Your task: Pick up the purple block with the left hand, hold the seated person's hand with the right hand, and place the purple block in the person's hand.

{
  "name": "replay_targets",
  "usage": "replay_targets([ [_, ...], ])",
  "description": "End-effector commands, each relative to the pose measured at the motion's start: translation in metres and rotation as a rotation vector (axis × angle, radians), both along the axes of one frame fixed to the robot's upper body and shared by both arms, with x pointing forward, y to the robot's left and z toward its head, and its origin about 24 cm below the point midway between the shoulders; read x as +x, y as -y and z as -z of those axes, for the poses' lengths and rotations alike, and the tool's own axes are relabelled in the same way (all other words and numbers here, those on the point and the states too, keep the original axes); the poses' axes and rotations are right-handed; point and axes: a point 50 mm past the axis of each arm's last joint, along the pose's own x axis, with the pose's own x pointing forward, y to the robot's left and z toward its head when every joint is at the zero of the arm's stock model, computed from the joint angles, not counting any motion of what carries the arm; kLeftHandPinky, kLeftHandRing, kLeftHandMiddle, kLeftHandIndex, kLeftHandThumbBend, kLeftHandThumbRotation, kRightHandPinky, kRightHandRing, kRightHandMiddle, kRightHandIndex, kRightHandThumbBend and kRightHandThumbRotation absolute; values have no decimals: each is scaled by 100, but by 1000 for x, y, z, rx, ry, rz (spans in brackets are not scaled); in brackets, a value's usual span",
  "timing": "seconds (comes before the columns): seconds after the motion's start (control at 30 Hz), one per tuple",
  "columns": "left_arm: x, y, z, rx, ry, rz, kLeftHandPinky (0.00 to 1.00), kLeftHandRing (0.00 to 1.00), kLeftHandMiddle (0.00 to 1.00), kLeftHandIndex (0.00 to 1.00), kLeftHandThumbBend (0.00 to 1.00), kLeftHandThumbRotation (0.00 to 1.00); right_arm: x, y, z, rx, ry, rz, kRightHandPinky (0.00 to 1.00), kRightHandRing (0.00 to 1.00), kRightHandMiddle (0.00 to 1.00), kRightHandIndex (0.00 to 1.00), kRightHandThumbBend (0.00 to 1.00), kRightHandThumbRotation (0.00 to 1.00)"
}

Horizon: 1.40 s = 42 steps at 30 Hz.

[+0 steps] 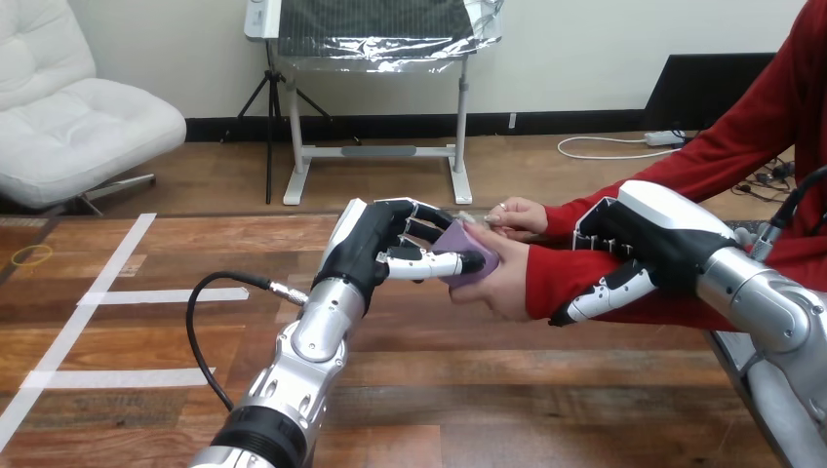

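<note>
The purple block [466,253] rests in the person's hand [502,278], which is held with its back up above the table at mid-right. My left hand [375,249] reaches in from the left, its thumb and fingers curled round the block. My right hand [634,249] is curled over the person's red-sleeved forearm just behind the wrist, thumb below and fingers on top. A second hand of the person [517,214] hovers just behind the block.
The wooden table [176,322] carries white tape lines [93,292] at the left. A black cable [210,312] loops from my left forearm over the table.
</note>
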Motion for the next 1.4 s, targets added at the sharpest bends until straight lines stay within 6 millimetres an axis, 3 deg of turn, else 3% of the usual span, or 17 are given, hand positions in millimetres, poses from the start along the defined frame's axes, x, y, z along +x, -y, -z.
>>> replay_targets([
  [0.0, 6, 22, -31, -57, 139, 88, 74, 81, 82, 80, 75, 58, 7, -35, -23, 98, 124, -123, 28, 31, 34, 35, 87, 35],
  [0.2, 4, 17, -32, -42, 176, 86, 84, 89, 88, 83, 75, 72, 6, -30, -20, 52, 93, -124, 36, 40, 43, 44, 91, 48],
  [0.43, 0, 10, -35, -112, 232, 63, 86, 88, 85, 78, 68, 82, 4, -26, -18, -1, 59, -132, 47, 53, 56, 57, 94, 64],
  [0.53, -3, 7, -36, -141, 256, 51, 83, 86, 82, 76, 65, 85, 3, -24, -16, -20, 45, -127, 51, 58, 61, 61, 95, 69],
  [0.67, -6, 3, -37, -172, 291, 43, 71, 80, 78, 73, 58, 91, 2, -22, -14, -46, 39, -119, 54, 64, 68, 68, 98, 75],
  [1.03, -15, -9, -35, -245, 314, 22, 63, 76, 74, 68, 57, 98, -2, -17, -10, -119, -4, -89, 59, 76, 77, 79, 100, 78],
  [1.37, -25, -18, -27, -292, 281, -20, 69, 81, 79, 66, 64, 100, -6, -12, -8, -111, -37, -68, 67, 83, 82, 84, 100, 82],
])
